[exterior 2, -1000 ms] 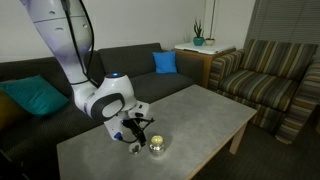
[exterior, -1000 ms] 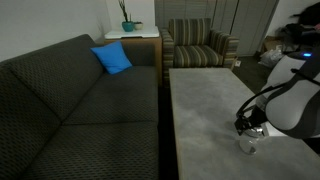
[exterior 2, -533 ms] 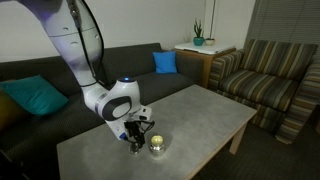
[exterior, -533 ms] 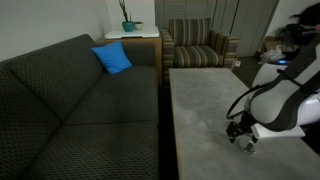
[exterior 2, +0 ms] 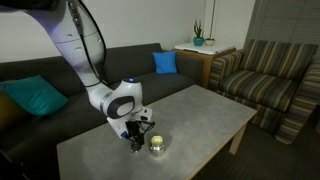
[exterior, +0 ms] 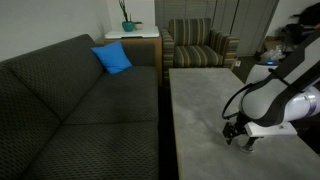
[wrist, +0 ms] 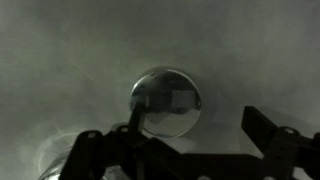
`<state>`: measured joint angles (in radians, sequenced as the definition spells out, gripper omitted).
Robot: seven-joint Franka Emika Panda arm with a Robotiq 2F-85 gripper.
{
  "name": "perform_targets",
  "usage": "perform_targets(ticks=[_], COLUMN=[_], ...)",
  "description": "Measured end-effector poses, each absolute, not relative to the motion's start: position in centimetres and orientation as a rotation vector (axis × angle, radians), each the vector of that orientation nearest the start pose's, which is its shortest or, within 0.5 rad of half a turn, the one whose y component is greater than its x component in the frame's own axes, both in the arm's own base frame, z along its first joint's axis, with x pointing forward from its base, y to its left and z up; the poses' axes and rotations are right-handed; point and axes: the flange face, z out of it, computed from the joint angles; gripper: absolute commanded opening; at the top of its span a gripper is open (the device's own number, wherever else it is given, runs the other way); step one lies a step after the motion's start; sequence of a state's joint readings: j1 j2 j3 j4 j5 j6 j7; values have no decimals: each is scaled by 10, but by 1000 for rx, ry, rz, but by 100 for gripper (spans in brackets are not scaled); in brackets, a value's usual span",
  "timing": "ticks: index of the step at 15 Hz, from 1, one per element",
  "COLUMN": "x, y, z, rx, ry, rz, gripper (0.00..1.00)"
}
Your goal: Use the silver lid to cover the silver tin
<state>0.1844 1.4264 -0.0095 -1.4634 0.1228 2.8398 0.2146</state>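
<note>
1. My claw [wrist: 175, 140] stands wide: in the wrist view its two dark fingers [wrist: 266, 130] are spread well apart and grip nothing.
2. The thin, flat, round silver lid [wrist: 167, 101] of shiny metal lies on the pale grey stone-look table [wrist: 70, 50]. It is ahead of my fingers and towards the left of the gap between them, which is wider than the lid. No finger touches it.
3. The lid's face carries a blurred reflection, so I cannot make out its surface finely.
4. The small, low, round silver tin [exterior 2: 158, 147] of shiny metal with a yellowish glint stands upright on the same table. In an exterior view it is just beside my claw [exterior 2: 135, 140], towards the near edge of the table, and uncovered.
5. In that view my claw hangs low over the tabletop with its fingers pointing down. The lid under it shows as a small silver disc.
6. In an exterior view my claw [exterior: 238, 136] is low over the nearer part of the table [exterior: 195, 110]. A small round silver object shows right under my fingers there.
7. A dark grey fabric sofa [exterior 2: 60, 75] runs along the table, with a bright blue cushion [exterior 2: 165, 62] and a teal cushion [exterior 2: 35, 97] on it.
8. A striped armchair [exterior 2: 270, 85] stands past the end of the table, and a green potted plant [exterior 2: 198, 38] sits on a white-topped side table [exterior 2: 205, 48].
</note>
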Motion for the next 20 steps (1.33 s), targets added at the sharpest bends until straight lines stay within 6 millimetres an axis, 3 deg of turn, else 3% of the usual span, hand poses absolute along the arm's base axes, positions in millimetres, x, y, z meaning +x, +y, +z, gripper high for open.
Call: perform_targets(ticks=[5,14,20], x=[573,543,545], y=[98,100,93], z=[-166,-167,-164], rx=[-3116,-3142,-3144], ry=[232,320,321], rz=[84,63,-38], gripper=[100,100,100])
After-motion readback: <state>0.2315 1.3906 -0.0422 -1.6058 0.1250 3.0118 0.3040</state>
